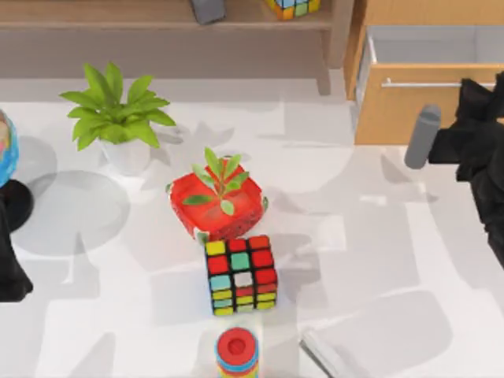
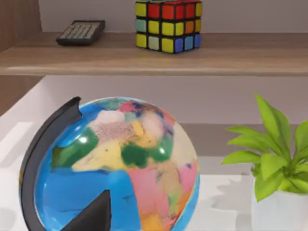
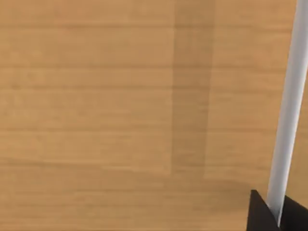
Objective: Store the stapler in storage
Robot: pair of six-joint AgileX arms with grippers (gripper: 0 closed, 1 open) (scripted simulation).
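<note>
The storage is a light-brown wooden drawer [image 1: 409, 106] at the table's back right. It stands pulled open, with its white interior [image 1: 429, 43] showing. My right arm [image 1: 476, 134] reaches in from the right. My right gripper [image 3: 278, 214] is shut on the thin silver handle [image 3: 288, 106] near its right end. The stapler [image 1: 327, 353], a slim pale-grey bar, lies at the table's front edge, right of centre and partly cut off. It is far from both grippers. My left arm [image 1: 9, 268] is parked at the table's left edge.
A globe [image 2: 115, 168] stands by the left arm, with a white-potted plant [image 1: 118, 126] behind it. A red pot [image 1: 216, 205], a colourful cube [image 1: 241, 274] and a ring stack [image 1: 236, 353] line the middle. The open shelf [image 2: 154, 57] holds a calculator [image 2: 81, 32] and another cube [image 2: 168, 24].
</note>
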